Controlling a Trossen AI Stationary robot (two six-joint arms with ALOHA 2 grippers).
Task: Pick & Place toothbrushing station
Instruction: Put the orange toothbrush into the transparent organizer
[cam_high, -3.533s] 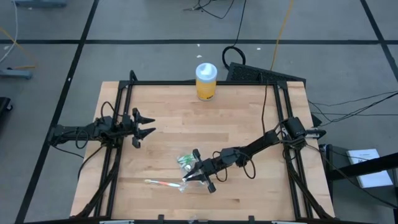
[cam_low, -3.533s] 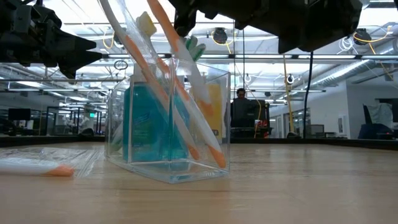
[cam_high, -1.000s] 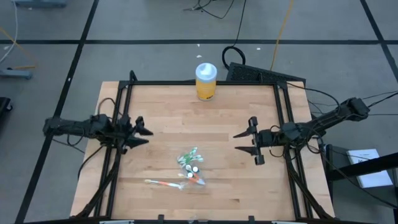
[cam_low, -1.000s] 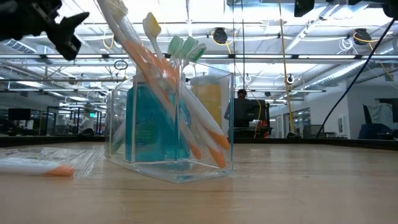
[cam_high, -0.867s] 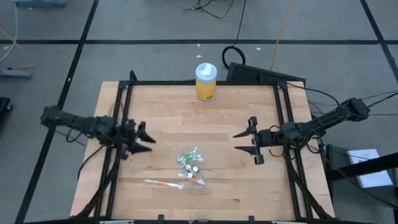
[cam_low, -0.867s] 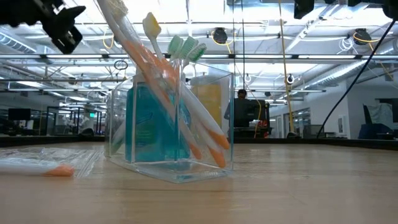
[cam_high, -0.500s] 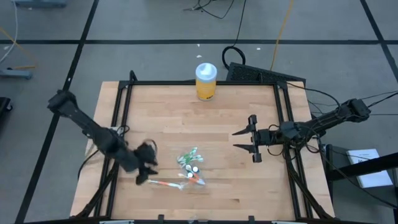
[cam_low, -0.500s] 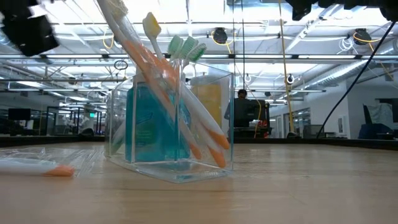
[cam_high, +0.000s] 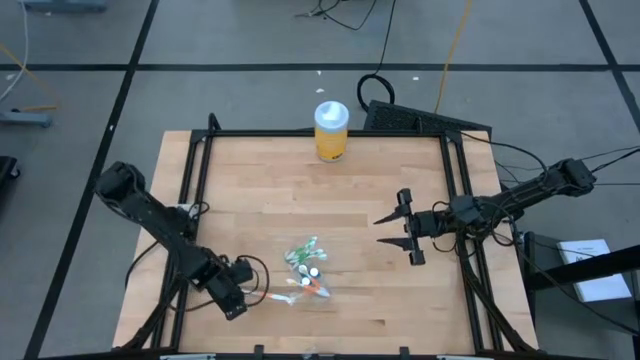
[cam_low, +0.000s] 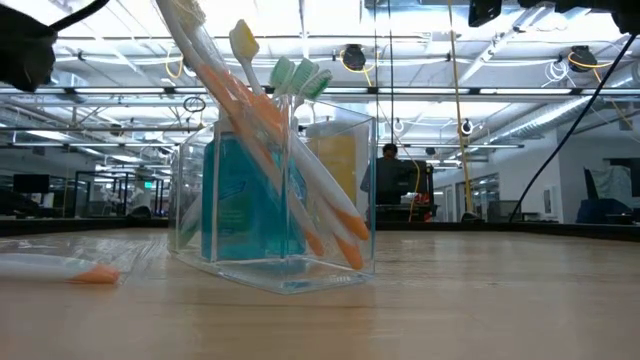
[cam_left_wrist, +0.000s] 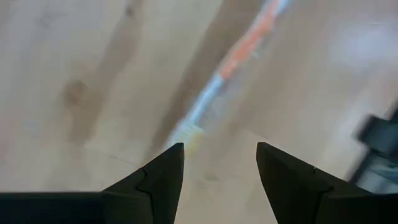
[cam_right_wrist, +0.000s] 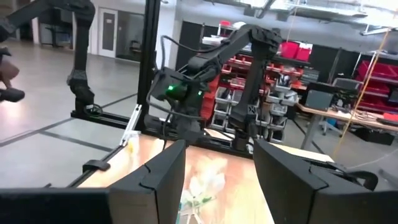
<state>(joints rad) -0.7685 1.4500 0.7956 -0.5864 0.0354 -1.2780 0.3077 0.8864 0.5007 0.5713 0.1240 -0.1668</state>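
Clearly the left pincer (cam_high: 243, 291) is the nearer one: it hangs low over the front part of the surface (cam_high: 270, 215), toward the front-left corner, with its fingers apart and nothing between them. The toothbrushing station (cam_high: 309, 272), a clear box crammed with toothbrushes and a teal pack, stands upright near the front edge, about midway between the left and right edges. From the left pincer it lies toward the right edge, a short way off and not touching.

Between the two lies a loose toothbrush (cam_high: 268, 296), flat on the wood, its long axis running roughly along the front edge; the left wrist view shows its bristle head just ahead of the spread fingers (cam_left_wrist: 155, 182). That brush, rather than the station, is probably what the pincer is lined up on.

The right pincer (cam_high: 398, 232) waits nearer the right edge, also spread and empty, farther from the station.

At the back edge stands a yellow jar (cam_high: 331, 132), well apart from everything else. In the low view the brushes lean steeply out of the station (cam_low: 275, 195), so its top is crowded.
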